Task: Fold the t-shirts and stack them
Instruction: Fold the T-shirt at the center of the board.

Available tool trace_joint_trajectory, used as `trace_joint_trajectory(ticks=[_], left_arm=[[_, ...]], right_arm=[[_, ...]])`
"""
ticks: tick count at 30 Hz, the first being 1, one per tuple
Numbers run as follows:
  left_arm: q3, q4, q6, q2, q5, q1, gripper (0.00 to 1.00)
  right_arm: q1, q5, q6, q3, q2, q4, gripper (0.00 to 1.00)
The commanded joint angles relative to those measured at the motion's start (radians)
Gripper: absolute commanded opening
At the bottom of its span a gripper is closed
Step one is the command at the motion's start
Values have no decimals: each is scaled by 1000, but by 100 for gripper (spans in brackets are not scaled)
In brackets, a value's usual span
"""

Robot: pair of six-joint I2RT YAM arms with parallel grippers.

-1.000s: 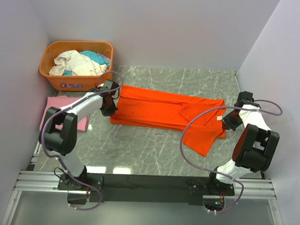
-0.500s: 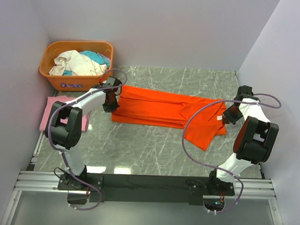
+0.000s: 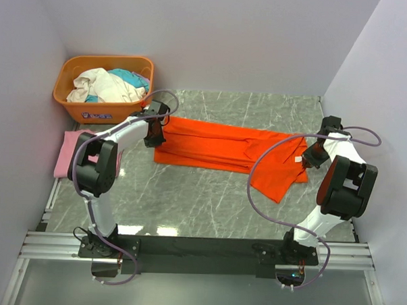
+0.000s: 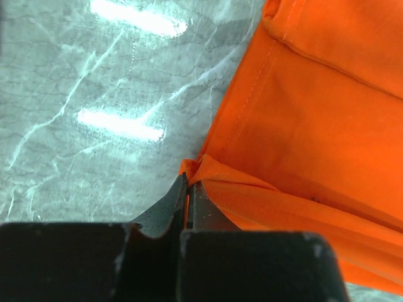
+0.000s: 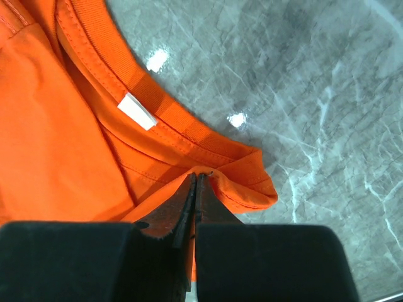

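Note:
The orange-red t-shirt (image 3: 224, 148) lies half folded across the marble table, a flap trailing toward the front right. My left gripper (image 3: 155, 135) is shut on the shirt's left corner (image 4: 196, 167). At the shirt's right end, beside the collar with its white label (image 5: 136, 111), my right gripper (image 3: 309, 157) is shut on a fold of cloth (image 5: 217, 173). A light pink t-shirt (image 3: 70, 150) lies folded at the table's left edge, partly behind the left arm.
An orange plastic basket (image 3: 69, 108) holding several crumpled clothes stands at the back left. White walls close in on the left, back and right. The arms' mounting rail (image 3: 199, 247) runs along the near edge.
Both grippers have carried the orange-red shirt's ends away from the near edge and slightly right; the shirt now lies narrower and farther back. Both grips have held.

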Motion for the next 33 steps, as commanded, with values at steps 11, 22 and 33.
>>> trace_joint_trajectory(ticks=[11,22,33], left_arm=[[61,42,41,6,-79,-34,1],[92,42,27,67,-90,-34,20],[55,8,38,-163,-112,-83,85]], right_arm=[[-3,81,8,-15,-5,70,0],[-3,111,11,-31,-24,84,14],[80,82,38,-142,-305,72,54]])
